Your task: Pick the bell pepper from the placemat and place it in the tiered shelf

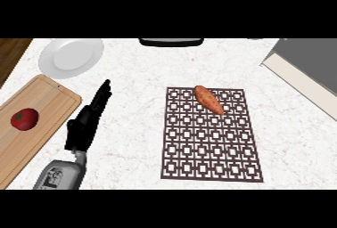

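Orange-red and elongated, the bell pepper [209,99] lies on the placemat's [211,147] far edge. It looks light, smooth, firm; best held across its middle. Left hand [89,120] hovers released, fingers straight, above the surface [132,80].

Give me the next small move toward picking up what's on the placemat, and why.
Probably swing the left hand right and forward, toward the orange vegetable. The hand is open, off to the left of the placemat and touching nothing. The vegetable, long and tapered rather than pepper-shaped, lies untouched at the mat's far end. No right hand shows.
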Controlling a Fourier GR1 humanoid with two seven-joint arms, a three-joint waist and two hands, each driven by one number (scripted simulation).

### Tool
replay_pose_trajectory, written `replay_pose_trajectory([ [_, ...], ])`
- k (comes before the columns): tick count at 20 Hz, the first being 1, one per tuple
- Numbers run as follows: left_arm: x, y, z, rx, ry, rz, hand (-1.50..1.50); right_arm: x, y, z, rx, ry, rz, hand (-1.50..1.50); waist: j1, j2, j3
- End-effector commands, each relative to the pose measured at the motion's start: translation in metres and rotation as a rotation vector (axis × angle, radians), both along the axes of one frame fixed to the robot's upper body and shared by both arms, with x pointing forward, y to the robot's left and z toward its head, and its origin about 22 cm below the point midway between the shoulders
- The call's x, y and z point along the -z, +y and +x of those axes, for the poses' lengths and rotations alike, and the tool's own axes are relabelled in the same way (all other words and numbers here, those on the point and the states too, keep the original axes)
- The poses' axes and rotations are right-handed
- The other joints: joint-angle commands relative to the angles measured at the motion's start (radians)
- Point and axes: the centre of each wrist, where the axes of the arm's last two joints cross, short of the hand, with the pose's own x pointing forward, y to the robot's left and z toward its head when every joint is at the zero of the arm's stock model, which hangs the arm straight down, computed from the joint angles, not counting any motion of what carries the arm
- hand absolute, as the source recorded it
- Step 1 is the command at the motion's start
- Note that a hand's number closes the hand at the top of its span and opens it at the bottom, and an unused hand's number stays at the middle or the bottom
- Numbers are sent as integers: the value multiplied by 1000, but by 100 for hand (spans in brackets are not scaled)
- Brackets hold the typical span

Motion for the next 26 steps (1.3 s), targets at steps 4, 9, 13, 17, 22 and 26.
replay_pose_trajectory([
  [4, 4, 8, 5, -35, -3, -6, 0, -49, 18, -26, 0, -328, -39, -150, -15, -5, -1],
  [9, -3, -9, -2, -19, 5, -4, 0, -64, 19, -57, 108, -397, 10, -150, -17, -9, -1],
  [13, 5, 17, -1, -58, 10, 10, 0, -82, 22, -94, 134, -389, 147, -150, -46, -23, -2],
  [17, 8, 31, -4, -75, 21, -3, 0, -61, 30, -119, 170, -297, 203, -150, -67, -27, -2],
  [22, 11, 31, -10, -83, 18, 1, 0, -49, 40, -166, 177, -231, 226, -150, -83, -32, -2],
  [26, 8, 26, -6, -87, 28, 16, 0, -36, 61, -214, 117, -230, 249, -150, -87, -33, -2],
])
